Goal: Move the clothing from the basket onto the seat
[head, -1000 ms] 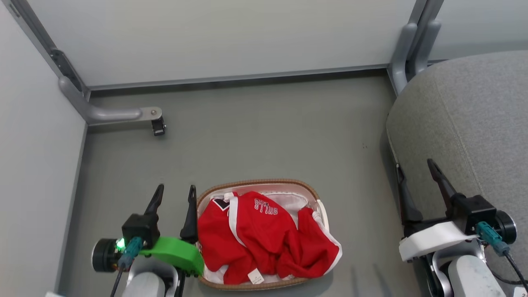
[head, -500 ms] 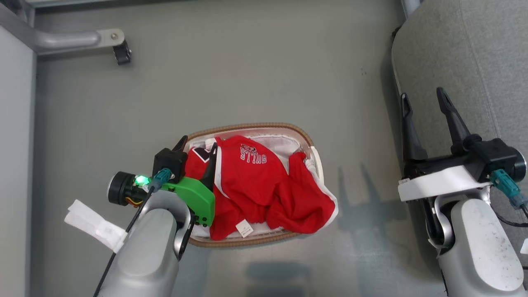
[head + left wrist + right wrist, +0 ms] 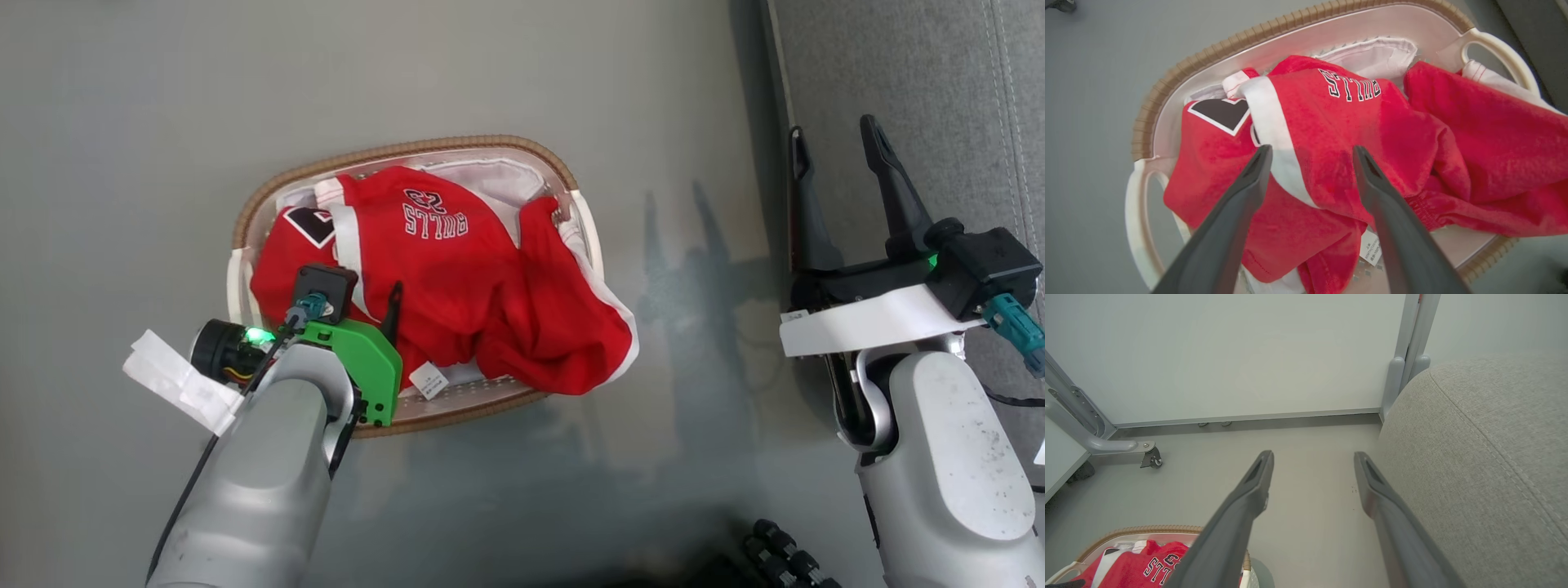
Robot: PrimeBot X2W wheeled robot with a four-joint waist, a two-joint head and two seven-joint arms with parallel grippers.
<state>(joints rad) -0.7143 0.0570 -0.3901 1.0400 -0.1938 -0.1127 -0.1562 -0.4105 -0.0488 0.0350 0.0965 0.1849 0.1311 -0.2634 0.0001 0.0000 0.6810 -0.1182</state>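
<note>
The clothing point(image 3: 482, 286), bright red with white trim and "BULLS" lettering, lies heaped in the basket point(image 3: 424, 145) on the floor, one fold hanging over the right rim. My left gripper point(image 3: 363, 287) points down over the heap's left part. In the left wrist view it point(image 3: 1311, 148) stands open just above the clothing point(image 3: 1363, 126), astride a white stripe, inside the basket point(image 3: 1229, 49). My right gripper point(image 3: 833, 126) is open and empty at the left edge of the grey seat point(image 3: 906, 65). The right wrist view shows it point(image 3: 1313, 454) above the floor beside the seat point(image 3: 1486, 465).
Grey floor surrounds the basket. In the right wrist view, pale partition panels stand behind, with a grey foot and caster point(image 3: 1152, 458) at the left. A white tag point(image 3: 175, 380) hangs from my left arm. A dark ribbed object point(image 3: 784, 555) lies at the bottom edge.
The head camera has tipped downward, shifting the whole picture. My left gripper has moved from beside the basket to over the clothing and lower toward it. The right gripper stays open by the seat.
</note>
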